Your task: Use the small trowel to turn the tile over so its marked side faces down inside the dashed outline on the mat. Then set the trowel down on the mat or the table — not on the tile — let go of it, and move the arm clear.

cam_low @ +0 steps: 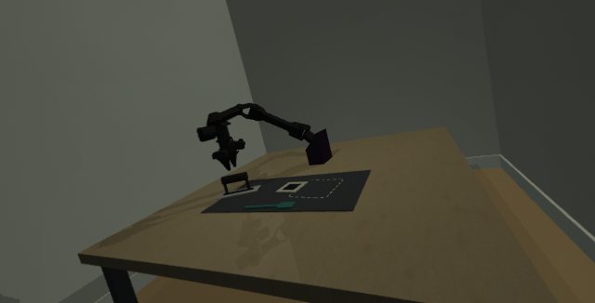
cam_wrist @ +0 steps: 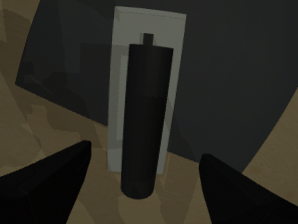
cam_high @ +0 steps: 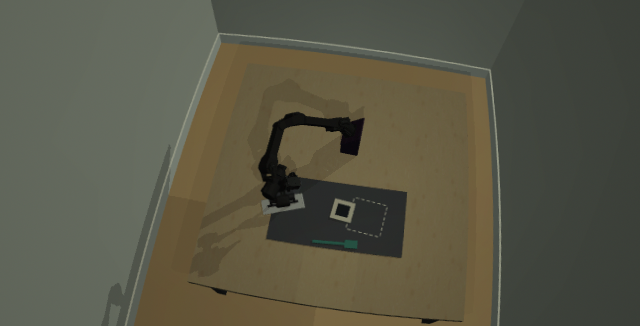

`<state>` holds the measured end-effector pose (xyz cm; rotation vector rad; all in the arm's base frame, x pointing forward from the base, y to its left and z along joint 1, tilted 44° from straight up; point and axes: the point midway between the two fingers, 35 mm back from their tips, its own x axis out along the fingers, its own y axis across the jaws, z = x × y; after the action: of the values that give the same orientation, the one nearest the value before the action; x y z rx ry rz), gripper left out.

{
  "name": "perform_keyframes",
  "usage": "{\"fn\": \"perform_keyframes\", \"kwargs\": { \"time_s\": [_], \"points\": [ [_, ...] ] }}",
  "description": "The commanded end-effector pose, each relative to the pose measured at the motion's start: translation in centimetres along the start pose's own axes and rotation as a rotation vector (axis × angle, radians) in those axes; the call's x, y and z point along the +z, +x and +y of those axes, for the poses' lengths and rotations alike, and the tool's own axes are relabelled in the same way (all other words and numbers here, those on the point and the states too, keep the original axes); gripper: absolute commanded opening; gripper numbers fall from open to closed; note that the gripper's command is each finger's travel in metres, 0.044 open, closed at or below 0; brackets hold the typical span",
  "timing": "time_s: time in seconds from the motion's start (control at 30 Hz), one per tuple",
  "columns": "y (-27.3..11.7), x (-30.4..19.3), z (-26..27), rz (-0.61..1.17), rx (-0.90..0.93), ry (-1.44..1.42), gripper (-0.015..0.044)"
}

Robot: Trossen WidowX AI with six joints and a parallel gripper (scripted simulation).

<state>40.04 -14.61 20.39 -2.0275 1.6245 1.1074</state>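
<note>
The tile (cam_high: 334, 211) (cam_low: 281, 188), pale-rimmed with a black square centre facing up, lies flat on the dark mat (cam_high: 300, 228) (cam_low: 346, 196) (cam_wrist: 233, 63), at the left edge of the dashed outline (cam_high: 385, 218) (cam_low: 325, 179). A small green spatula (cam_high: 335, 242) (cam_low: 270, 205) lies on the mat near its front edge, apart from the tile. My gripper (cam_high: 280, 191) (cam_low: 228, 164) (cam_wrist: 147, 155) is open and empty. It hangs above a black-handled tool (cam_low: 236, 179) (cam_wrist: 145, 116) on a pale plate resting at the mat's left edge.
The arm's dark box-shaped base (cam_high: 351, 136) (cam_low: 318, 147) stands on the wooden table (cam_high: 425, 141) (cam_low: 418, 201) behind the mat. Grey walls close in around the floor at the back and both sides.
</note>
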Motion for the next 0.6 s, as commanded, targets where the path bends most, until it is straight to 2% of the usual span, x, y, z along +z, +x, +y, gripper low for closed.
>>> {"fn": "perform_keyframes", "kwargs": {
  "time_s": [0.0,0.57],
  "points": [
    [0.2,0.1,0.2,-0.022,-0.023,0.103,0.0300],
    [1.3,0.6,0.4,-0.147,-0.138,0.663,0.0300]
  ]
}}
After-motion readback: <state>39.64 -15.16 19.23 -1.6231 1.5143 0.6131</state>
